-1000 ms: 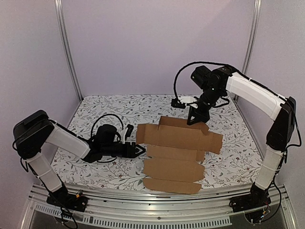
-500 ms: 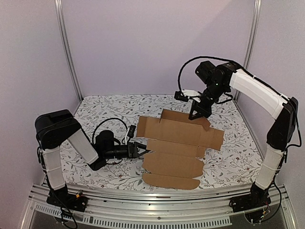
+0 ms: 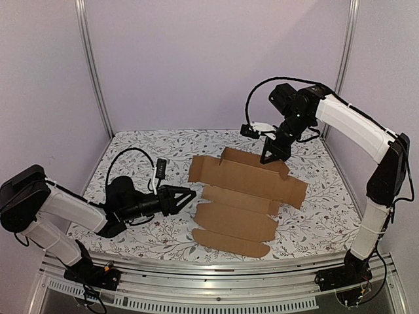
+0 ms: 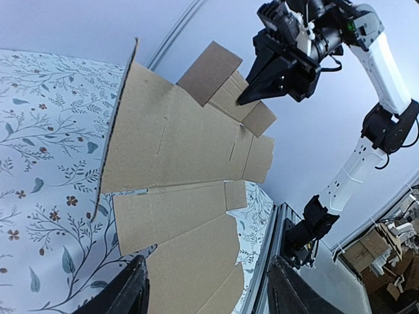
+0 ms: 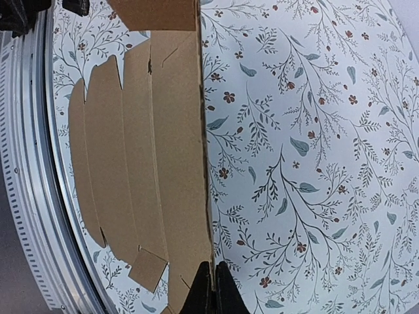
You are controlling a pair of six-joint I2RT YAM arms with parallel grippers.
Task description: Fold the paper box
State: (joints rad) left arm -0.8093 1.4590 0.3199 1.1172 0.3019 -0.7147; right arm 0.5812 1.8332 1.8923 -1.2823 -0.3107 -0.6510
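Note:
The paper box [image 3: 239, 196] is a brown cardboard die-cut sheet held at a slant over the floral table, its far edge lifted. My right gripper [image 3: 272, 156] is shut on that far edge and holds it up; the right wrist view shows the fingers [image 5: 221, 291] pinching the sheet's edge [image 5: 177, 163]. My left gripper [image 3: 184, 195] is open and empty, raised over the table just left of the sheet. In the left wrist view its fingers [image 4: 127, 291] frame the sheet's near panels [image 4: 183, 222].
The floral tablecloth [image 3: 137, 157] covers the table. A metal rail [image 3: 209, 288] runs along the near edge. Purple walls and upright posts [image 3: 91, 72] enclose the back and sides. A black cable [image 3: 137, 154] loops behind the left arm.
My left arm has risen beside the sheet's left edge, and its jaws still stand open. The sheet has shifted slightly toward the back. The right gripper still holds the far edge.

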